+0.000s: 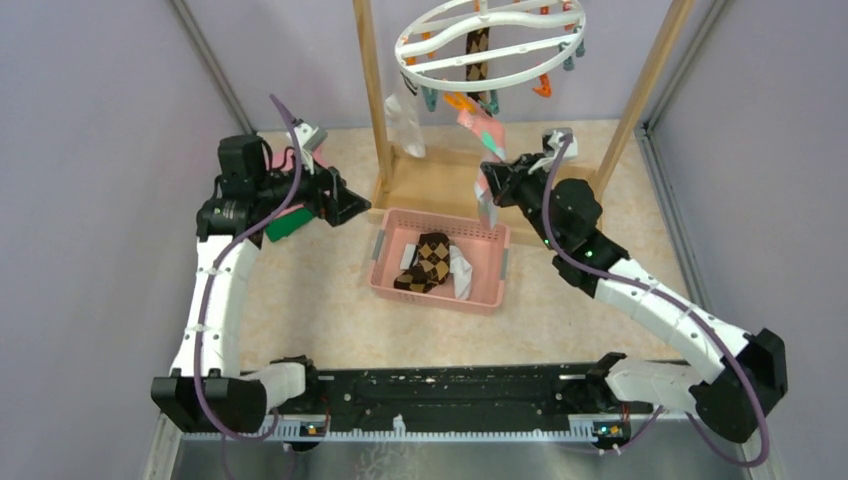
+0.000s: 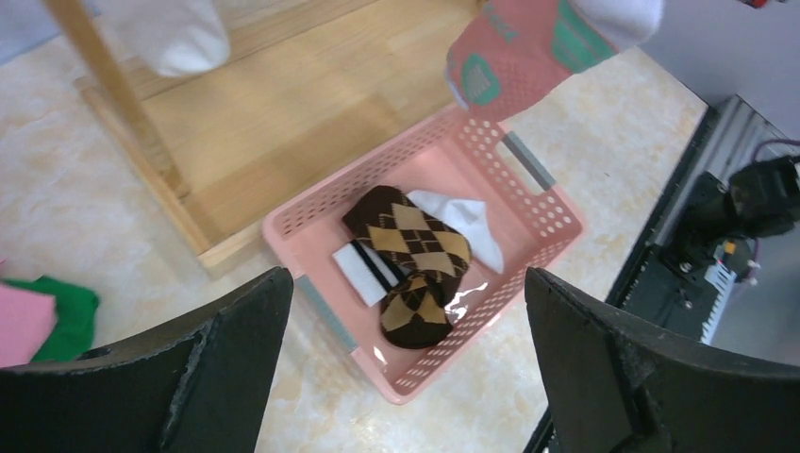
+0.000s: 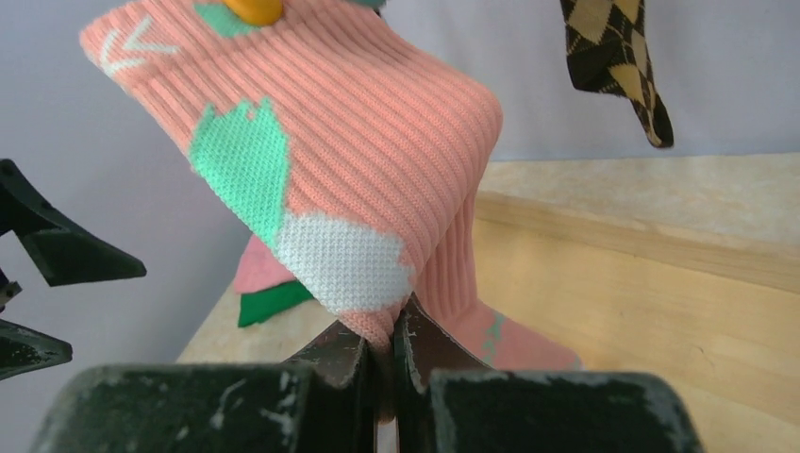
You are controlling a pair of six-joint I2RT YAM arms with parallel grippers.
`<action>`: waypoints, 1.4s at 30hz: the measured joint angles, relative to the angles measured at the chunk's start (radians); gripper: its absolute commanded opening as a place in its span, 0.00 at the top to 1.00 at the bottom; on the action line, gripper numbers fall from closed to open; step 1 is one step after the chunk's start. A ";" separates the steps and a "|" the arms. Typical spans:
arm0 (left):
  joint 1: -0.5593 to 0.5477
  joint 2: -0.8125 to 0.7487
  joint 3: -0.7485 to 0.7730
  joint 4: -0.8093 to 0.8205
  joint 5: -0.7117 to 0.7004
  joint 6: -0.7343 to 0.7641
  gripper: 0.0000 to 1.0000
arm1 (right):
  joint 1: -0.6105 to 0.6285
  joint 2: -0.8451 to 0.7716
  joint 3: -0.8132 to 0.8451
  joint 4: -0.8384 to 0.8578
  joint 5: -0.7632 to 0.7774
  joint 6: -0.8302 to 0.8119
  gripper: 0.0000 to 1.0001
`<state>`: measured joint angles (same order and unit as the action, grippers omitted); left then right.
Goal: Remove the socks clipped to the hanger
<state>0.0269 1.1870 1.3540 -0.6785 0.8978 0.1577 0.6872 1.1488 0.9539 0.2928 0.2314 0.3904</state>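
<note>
Right wrist view, right gripper [image 3: 382, 354]: jaws clenched on the lower fold of the pink sock [image 3: 377, 160], which rises directly above them.
Pink sock: long axis near vertical; top pinned by an orange clip [image 3: 255, 8] (only its lower edge shows), so the freeing pull likely runs downward, away from that clip.
Left gripper [image 2: 401, 293]: released, jaws wide, well apart from the sock; the right arm is the nearer.
Basket [image 1: 440, 298]: below the hanger, holding a loose argyle sock [image 1: 428, 262].
Hanger [image 1: 490, 40]: farthest, overhead; hanging argyle sock [image 1: 478, 50] and grey-white sock [image 1: 405, 125] clipped on.
</note>
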 measured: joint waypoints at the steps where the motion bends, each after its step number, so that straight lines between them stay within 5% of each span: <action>1: -0.022 -0.007 -0.005 0.002 -0.002 -0.001 0.01 | -0.008 -0.019 -0.014 -0.010 -0.015 0.010 1.00; 10: -0.207 -0.032 -0.017 0.005 -0.029 -0.002 0.01 | -0.030 -0.069 -0.092 -0.108 -0.235 0.076 1.00; 22: -0.303 0.082 -0.002 0.079 0.086 -0.063 0.01 | -0.031 0.056 -0.014 0.069 -0.704 0.257 1.00; 33: -0.399 0.170 0.016 0.269 0.116 -0.148 0.02 | -0.047 0.089 -0.002 0.150 -0.832 0.382 1.00; 37: -0.415 0.187 0.015 0.293 0.132 -0.166 0.19 | -0.063 0.102 0.005 0.185 -0.864 0.425 1.00; 39: -0.416 0.187 0.014 0.307 0.151 -0.182 0.50 | -0.066 0.114 0.012 0.196 -0.876 0.441 0.97; 42: -0.419 0.187 0.014 0.314 0.188 -0.212 0.88 | -0.077 0.133 0.023 0.201 -0.874 0.456 0.64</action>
<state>-0.3920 1.3739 1.3685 -0.3649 1.0863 -0.0544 0.6106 1.2816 0.9768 0.4942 -0.6430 0.8463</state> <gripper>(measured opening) 0.423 0.077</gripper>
